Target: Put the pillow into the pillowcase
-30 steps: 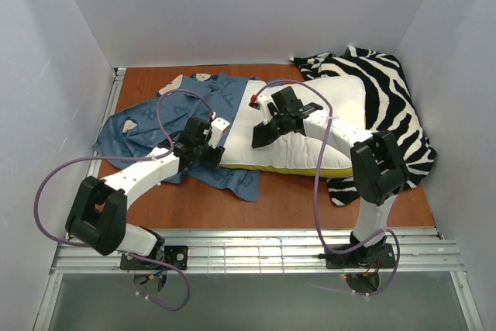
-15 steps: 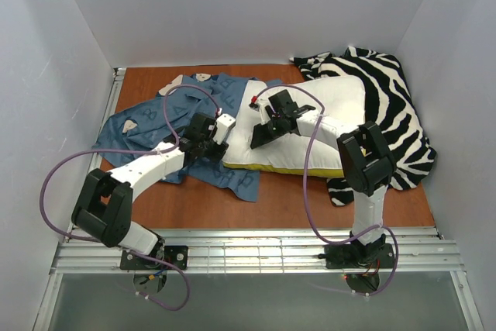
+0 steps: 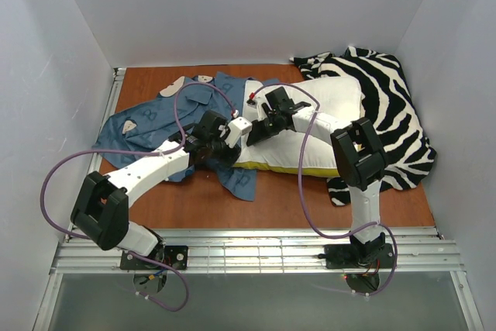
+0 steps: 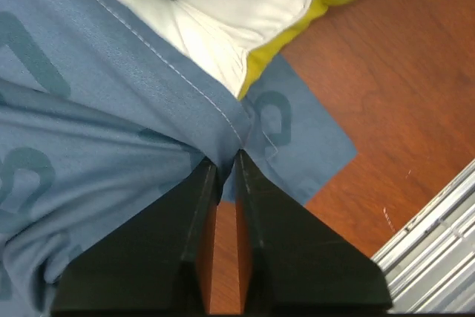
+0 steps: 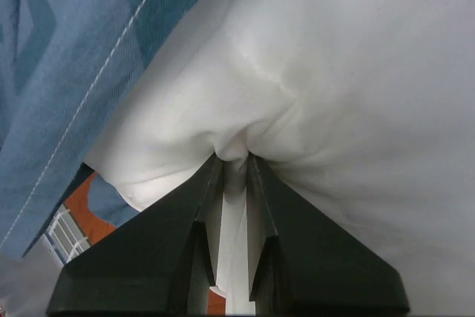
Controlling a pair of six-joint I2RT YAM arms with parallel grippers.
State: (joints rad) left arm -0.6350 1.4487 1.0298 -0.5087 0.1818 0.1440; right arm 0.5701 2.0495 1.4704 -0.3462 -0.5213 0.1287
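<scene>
The white pillow (image 3: 325, 125) with a yellow underside edge lies mid-table, its left end against the blue pillowcase (image 3: 151, 125). My left gripper (image 3: 231, 147) is shut on a fold of the pillowcase (image 4: 133, 109) at its hemmed edge, next to the pillow's yellow-edged corner (image 4: 245, 42). My right gripper (image 3: 252, 136) is shut on a pinch of the pillow's white fabric (image 5: 334, 87) near its left end. The pillowcase's stitched hem (image 5: 67, 57) lies over the pillow's left side in the right wrist view.
A black-and-white zebra-striped cloth (image 3: 395, 114) lies under and right of the pillow. The brown table (image 3: 287, 199) ends in a metal rail (image 3: 256, 249) at the near edge. White walls close in the sides and back.
My left gripper has moved right with the pillowcase edge, up to the pillow's left end. My right gripper has drawn the pillow's left end a little to the left.
</scene>
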